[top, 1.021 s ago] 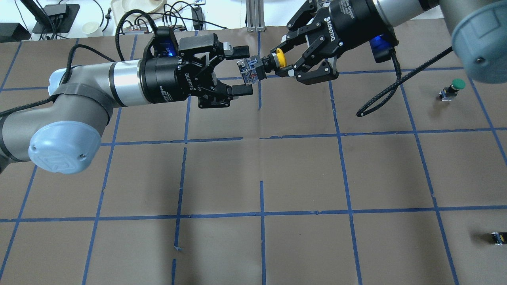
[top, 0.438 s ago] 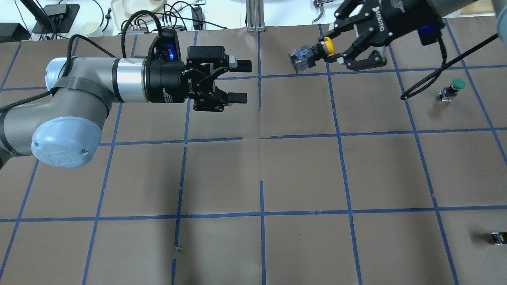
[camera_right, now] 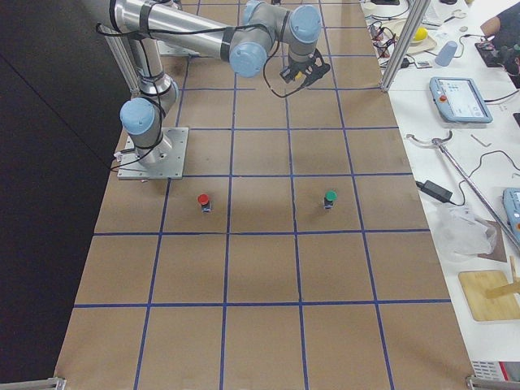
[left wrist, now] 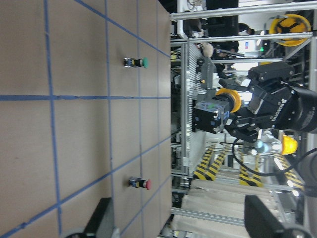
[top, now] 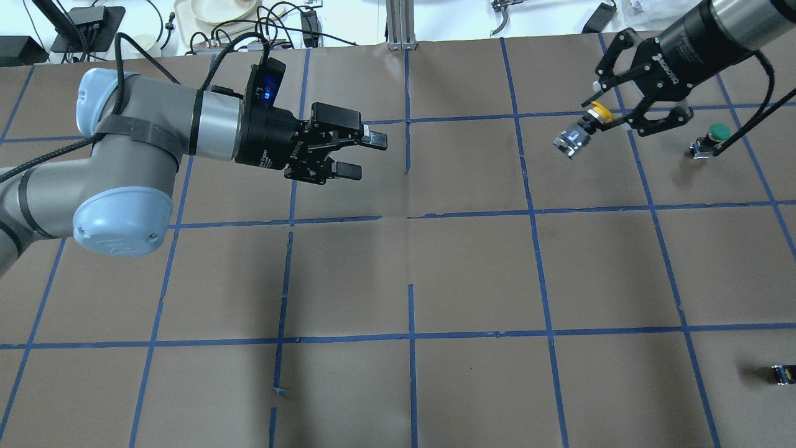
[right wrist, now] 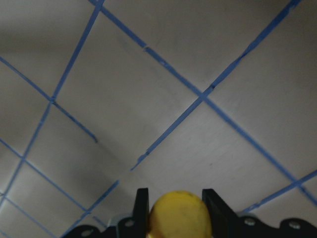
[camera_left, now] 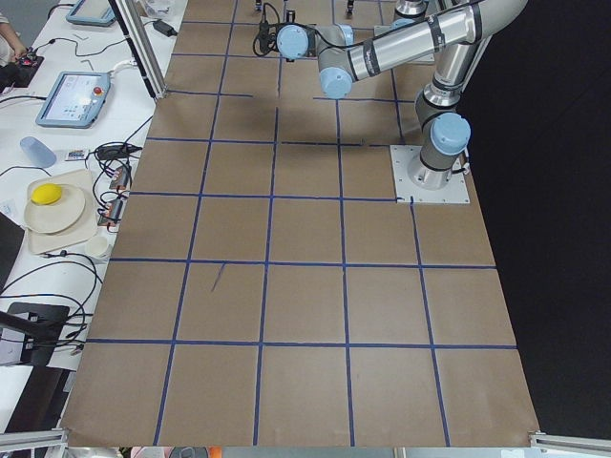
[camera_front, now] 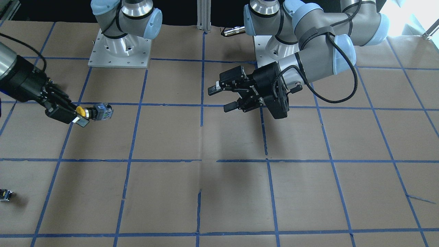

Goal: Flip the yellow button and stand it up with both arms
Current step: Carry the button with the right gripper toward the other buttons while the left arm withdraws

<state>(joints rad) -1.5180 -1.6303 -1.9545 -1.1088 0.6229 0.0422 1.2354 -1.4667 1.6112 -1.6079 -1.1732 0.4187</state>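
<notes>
The yellow button is held in my right gripper, which is shut on its yellow cap, at the far right above the table. Its clear grey body points away from the fingers, down and to the left. The front view shows the same grip at its left edge. The right wrist view shows the yellow cap between the two fingers. My left gripper is open and empty left of centre, far from the button. The left wrist view shows the held button in the distance.
A green-capped button stands on the table just right of my right gripper. A red-capped button stands nearer the robot's base. Its black-grey body shows at the near right edge. Brown paper with blue tape lines covers the table.
My right gripper has carried the yellow button away from the left gripper, rightward and lower. My left gripper has drawn back a little and tilted, still open and empty.
</notes>
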